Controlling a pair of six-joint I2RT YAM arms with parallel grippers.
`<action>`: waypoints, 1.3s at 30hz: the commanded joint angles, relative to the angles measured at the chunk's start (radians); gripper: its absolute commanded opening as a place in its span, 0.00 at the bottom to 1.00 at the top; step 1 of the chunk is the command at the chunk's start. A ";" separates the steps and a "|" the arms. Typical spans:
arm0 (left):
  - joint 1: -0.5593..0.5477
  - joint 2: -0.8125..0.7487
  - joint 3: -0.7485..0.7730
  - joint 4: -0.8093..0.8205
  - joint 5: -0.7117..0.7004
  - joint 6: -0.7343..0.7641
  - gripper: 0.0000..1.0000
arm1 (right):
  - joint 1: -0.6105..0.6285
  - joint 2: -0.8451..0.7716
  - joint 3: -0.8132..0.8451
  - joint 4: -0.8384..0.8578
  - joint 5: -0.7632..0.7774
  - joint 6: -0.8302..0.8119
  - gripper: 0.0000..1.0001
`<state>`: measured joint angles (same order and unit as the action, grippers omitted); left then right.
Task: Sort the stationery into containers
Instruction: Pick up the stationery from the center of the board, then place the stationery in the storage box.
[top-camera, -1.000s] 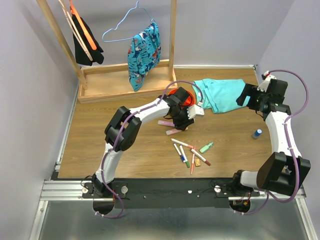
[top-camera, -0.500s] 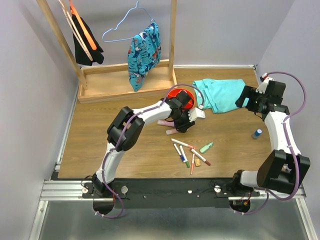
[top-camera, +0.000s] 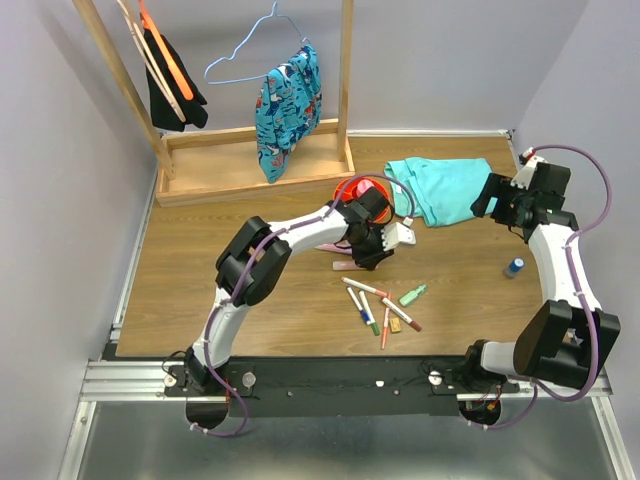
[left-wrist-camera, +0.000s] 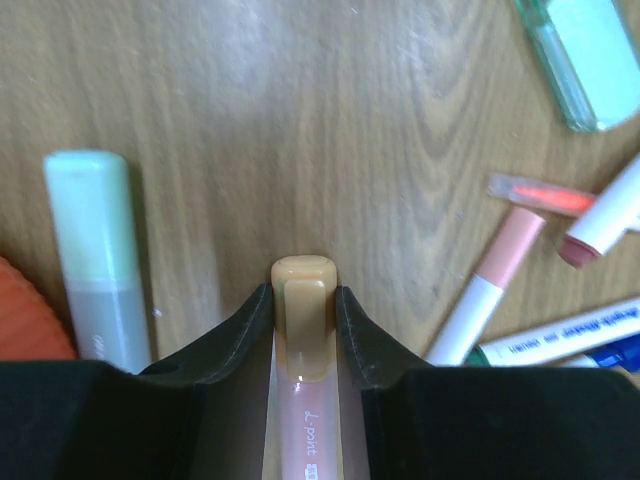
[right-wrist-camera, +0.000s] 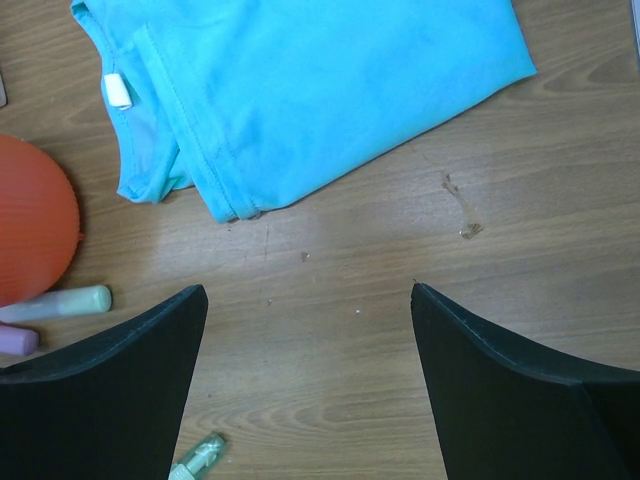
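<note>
Your left claw (left-wrist-camera: 303, 300) is pinched in on the pink pen (left-wrist-camera: 303, 430) — both fingers (left-wrist-camera: 245, 330) hug its tan cap, so I'd call that a grip. The pen's long axis runs straight down the claw's own line, with the cap end poking out past the tips. A mint highlighter (left-wrist-camera: 95, 250) lies parallel just beside it, on the bowl side. The orange bowl (left-wrist-camera: 25, 315) sits right past that — so it's a short carry, and the left arm is the near one. Your right claw (right-wrist-camera: 308, 290) gapes wide with nothing in it, farther from the bowl, by the teal shirt (right-wrist-camera: 330, 90).
</note>
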<state>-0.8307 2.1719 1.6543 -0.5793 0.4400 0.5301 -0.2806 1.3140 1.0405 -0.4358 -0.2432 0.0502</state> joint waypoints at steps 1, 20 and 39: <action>0.004 -0.124 0.059 -0.128 0.087 0.001 0.27 | 0.004 -0.036 0.006 -0.015 -0.013 -0.015 0.90; 0.350 -0.170 0.087 1.133 0.569 -0.832 0.28 | 0.004 0.024 0.154 -0.087 -0.013 -0.042 0.86; 0.436 0.167 0.176 1.461 0.549 -1.053 0.28 | 0.006 0.028 0.156 -0.093 0.062 -0.038 0.87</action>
<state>-0.4019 2.2902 1.7943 0.8543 0.9703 -0.5327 -0.2806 1.3426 1.1717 -0.5140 -0.2214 0.0246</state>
